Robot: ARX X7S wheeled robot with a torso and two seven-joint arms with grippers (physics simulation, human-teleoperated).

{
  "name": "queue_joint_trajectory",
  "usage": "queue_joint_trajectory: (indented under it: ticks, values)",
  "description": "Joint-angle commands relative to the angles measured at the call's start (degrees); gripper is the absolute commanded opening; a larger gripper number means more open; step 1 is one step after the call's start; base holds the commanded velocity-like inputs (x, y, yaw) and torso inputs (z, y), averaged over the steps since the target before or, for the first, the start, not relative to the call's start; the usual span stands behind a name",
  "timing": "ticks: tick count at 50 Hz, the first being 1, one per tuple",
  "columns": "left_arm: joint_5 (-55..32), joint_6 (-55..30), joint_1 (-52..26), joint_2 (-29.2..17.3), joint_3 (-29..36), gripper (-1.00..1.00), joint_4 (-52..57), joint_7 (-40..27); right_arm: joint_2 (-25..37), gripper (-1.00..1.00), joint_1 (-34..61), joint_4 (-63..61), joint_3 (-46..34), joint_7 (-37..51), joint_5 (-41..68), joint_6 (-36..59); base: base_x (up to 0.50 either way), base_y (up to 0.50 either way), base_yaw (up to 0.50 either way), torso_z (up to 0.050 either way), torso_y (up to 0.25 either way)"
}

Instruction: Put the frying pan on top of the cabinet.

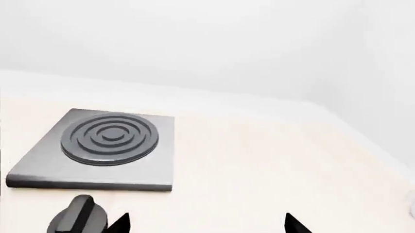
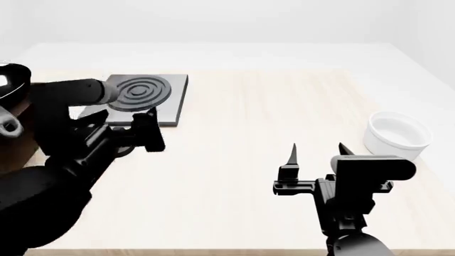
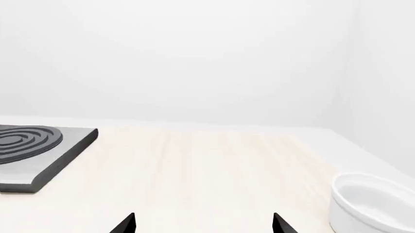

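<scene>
We see our right gripper (image 2: 316, 151) hovering over the pale wooden tabletop (image 2: 249, 117) with its 2 thin black fingers spread apart and nothing between them; the right wrist view shows the same 2 fingertips (image 3: 126, 224) wide apart above bare wood. Just to its right sits the white round ceramic bowl (image 2: 398, 134), resting on the table near the edge and apart from the fingers. Our left gripper (image 2: 146, 128) hangs low over the table beside the near edge of the grey square hotplate with raised concentric rings (image 2: 140, 96); its fingertips (image 1: 120, 223) stand parted in the left wrist view, holding nothing, and a dark rounded knob-like shape (image 1: 77, 218) shows next to them, though we cannot tell what it is. At the far left edge of the head view, the round black frying pan (image 2: 10, 80) is partly cut off, sitting above the dark brown wooden cabinet (image 2: 14, 149), of which only a sliver shows behind our left arm.
</scene>
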Motion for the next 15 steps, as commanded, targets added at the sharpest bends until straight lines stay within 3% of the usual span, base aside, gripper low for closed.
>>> queue_joint_trajectory:
  ticks: [1, 4, 6, 8, 15]
  values:
    - [6.1, 10.8, 19.7, 1.2, 6.7, 1.00, 12.7, 12.0, 0.4, 1.00, -0.4, -0.9, -0.1, 0.1, 0.1, -0.8, 0.00, 0.00, 0.00, 0.000, 0.000]
    - [12.5, 14.1, 20.6, 0.2, 11.3, 1.00, 15.0, 13.5, 0.5, 1.00, -0.5, -0.9, -0.6, 0.0, -0.2, -1.3, 0.00, 0.00, 0.00, 0.000, 0.000]
    - [5.9, 11.7, 20.5, 0.7, 8.4, 1.00, 13.8, 12.7, 0.6, 1.00, -0.7, -1.2, -0.8, 0.1, -0.2, -1.3, 0.00, 0.00, 0.00, 0.000, 0.000]
    - [11.3, 14.6, 21.5, -0.2, 10.9, 1.00, 15.2, 13.5, 0.7, 1.00, -0.9, -1.6, -0.8, 0.0, -0.2, -1.7, 0.00, 0.00, 0.00, 0.000, 0.000]
    - [11.8, 15.3, 21.3, 0.0, 11.5, 1.00, 12.8, 14.2, 1.1, 1.00, -1.1, -2.2, -1.5, -0.2, -0.4, -2.7, 0.00, 0.00, 0.00, 0.000, 0.000]
